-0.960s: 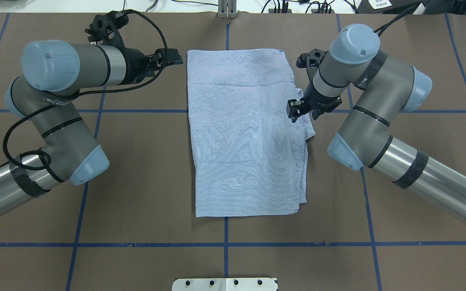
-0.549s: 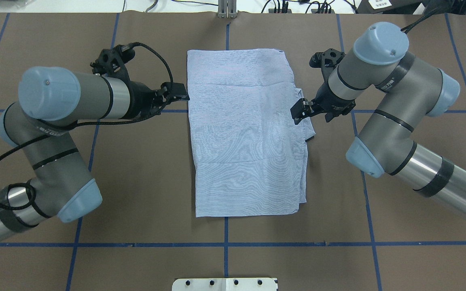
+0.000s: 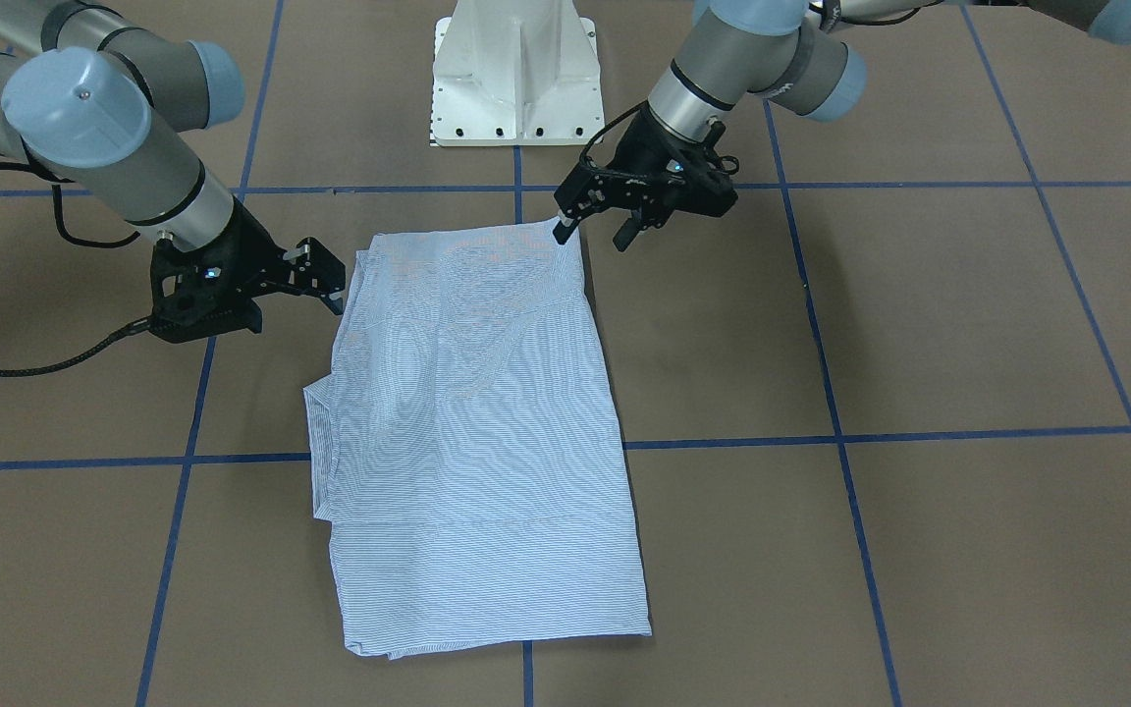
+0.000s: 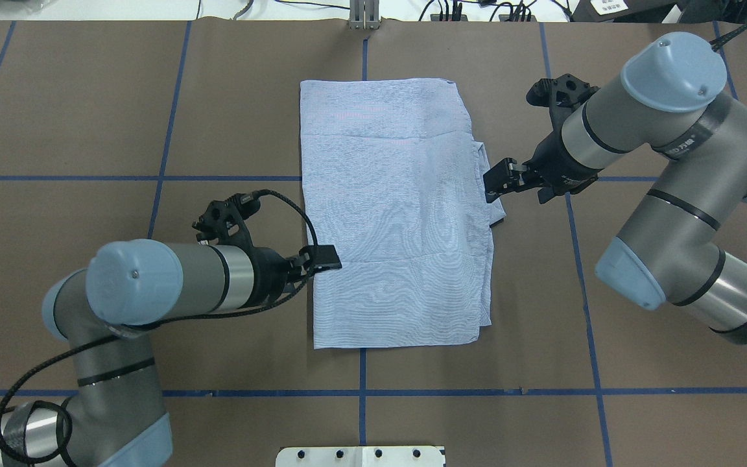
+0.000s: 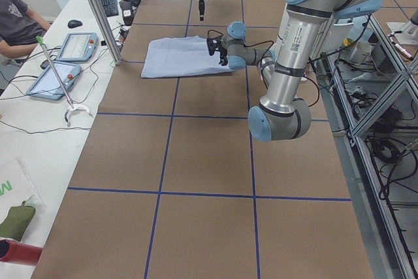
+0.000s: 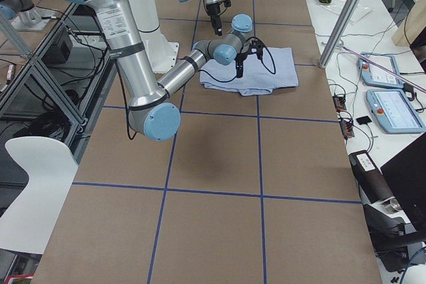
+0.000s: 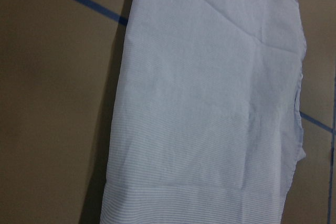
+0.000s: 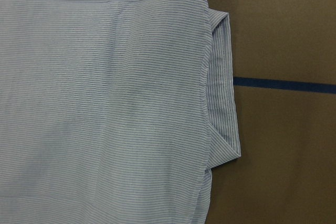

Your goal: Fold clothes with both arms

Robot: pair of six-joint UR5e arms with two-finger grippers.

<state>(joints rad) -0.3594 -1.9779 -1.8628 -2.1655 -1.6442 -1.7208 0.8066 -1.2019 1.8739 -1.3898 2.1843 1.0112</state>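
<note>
The brown paper-covered table (image 4: 218, 97) carries a grid of blue tape lines (image 4: 153, 178). Beside it stands a white bench (image 5: 39, 129) with tablets and cables.

The light blue, finely white-striped shirt (image 4: 393, 214) lies flat at the table's middle, folded into a smooth rectangle. A small folded layer sticks out at its right edge. Its long axis runs from near the robot to far.

The black left gripper (image 3: 593, 234) is at the shirt's left edge, fingers spread. The black right gripper (image 3: 293, 295) is at the right edge, also spread, pinching nothing.
</note>
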